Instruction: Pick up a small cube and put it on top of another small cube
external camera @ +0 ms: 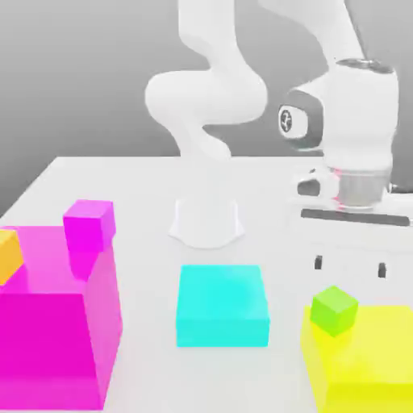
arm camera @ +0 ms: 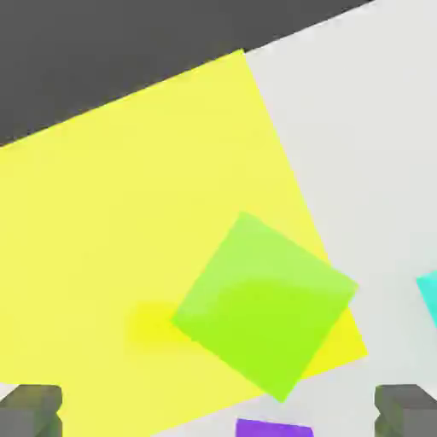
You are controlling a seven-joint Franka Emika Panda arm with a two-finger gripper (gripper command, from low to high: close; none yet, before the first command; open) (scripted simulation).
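Observation:
A sliver of the small violet-purple cube (arm camera: pixel 273 428) shows in the hand view on the white table, between my two dark fingertips (arm camera: pixel 31 410) and cut off by the picture's edge. My gripper (external camera: pixel 350 269) hangs open above the table at the exterior view's right, just behind the big yellow block (external camera: pixel 371 355); its jaws stand wide apart with nothing held. A small green cube (external camera: pixel 334 310) rests on that yellow block's far left corner, also seen from the hand as the green cube (arm camera: pixel 265 303) on the yellow block (arm camera: pixel 128 213).
A flat cyan block (external camera: pixel 222 305) lies in the middle. At the exterior view's left a big magenta block (external camera: pixel 56 323) carries a small magenta-pink cube (external camera: pixel 89 226) and an orange cube (external camera: pixel 8 254). The arm's white base (external camera: pixel 206 219) stands behind.

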